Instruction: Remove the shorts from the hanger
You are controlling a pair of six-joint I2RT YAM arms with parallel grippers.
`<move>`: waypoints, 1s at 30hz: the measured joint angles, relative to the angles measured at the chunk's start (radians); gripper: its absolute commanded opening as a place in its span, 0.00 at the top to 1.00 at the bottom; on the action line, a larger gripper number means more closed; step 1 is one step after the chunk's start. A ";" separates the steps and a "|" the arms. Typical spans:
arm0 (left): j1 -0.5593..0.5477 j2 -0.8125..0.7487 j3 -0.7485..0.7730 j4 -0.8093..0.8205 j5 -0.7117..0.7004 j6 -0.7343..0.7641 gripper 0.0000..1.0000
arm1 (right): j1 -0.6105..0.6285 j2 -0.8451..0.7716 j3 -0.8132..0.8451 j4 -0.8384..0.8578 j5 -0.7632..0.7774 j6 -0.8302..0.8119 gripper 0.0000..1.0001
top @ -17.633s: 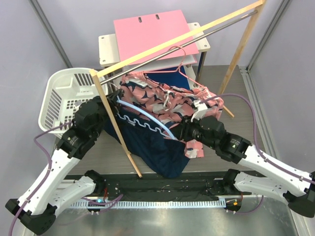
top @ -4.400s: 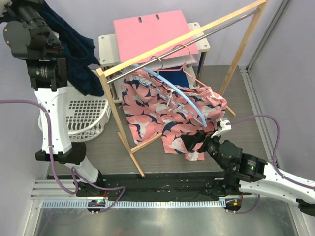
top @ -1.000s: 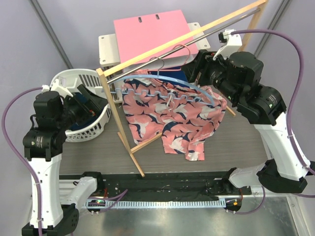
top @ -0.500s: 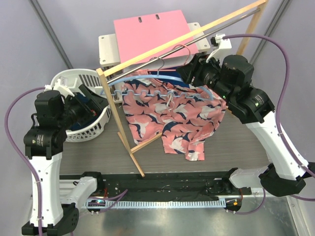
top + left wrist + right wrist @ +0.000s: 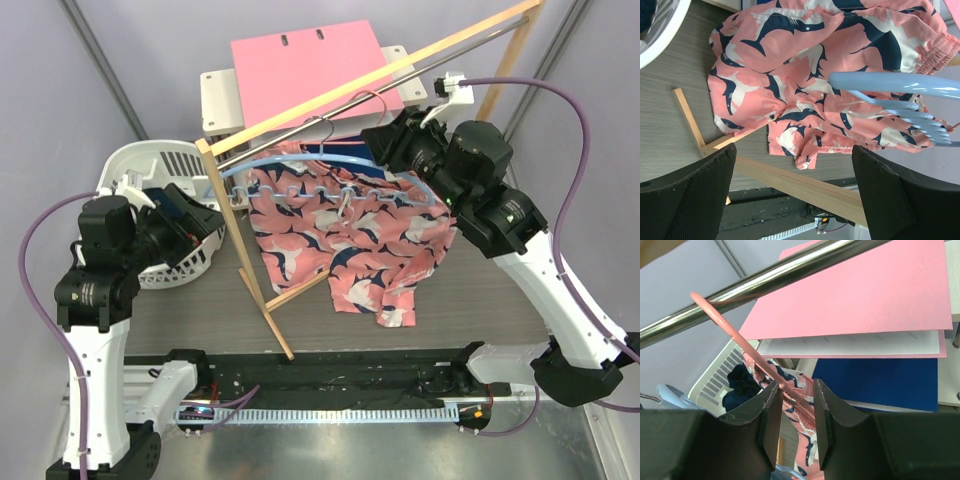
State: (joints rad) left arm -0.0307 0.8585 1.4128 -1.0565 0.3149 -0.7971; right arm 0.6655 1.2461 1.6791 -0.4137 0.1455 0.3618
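Salmon shorts [image 5: 340, 240] still hang on the pink hanger [image 5: 740, 345], on the rail [image 5: 765, 280]; navy shorts [image 5: 742, 385] already lie in the basket [image 5: 130, 165] (half done, I judge). My right tool [image 5: 794, 390] straddles the hanger neck, jaws narrowly apart, not clamped; left tool [image 5: 794, 150] wide apart, empty

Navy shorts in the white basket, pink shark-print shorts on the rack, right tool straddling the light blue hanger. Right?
Not quite: the right tool straddles the pink wire hanger, not the light blue plastic hanger. The right wrist view shows it. The dark navy shorts do lie in the white plastic basket, the salmon pink printed shorts on the wooden rack.
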 measured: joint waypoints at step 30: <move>0.000 -0.114 -0.157 0.009 0.000 -0.122 0.05 | 0.000 0.003 -0.119 0.272 0.010 -0.041 0.94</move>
State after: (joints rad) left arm -0.0307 0.7441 1.2556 -1.0477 0.3145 -0.9195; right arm 0.6655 1.2495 1.5597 -0.1417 0.1558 0.3206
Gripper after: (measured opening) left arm 0.951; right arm 0.113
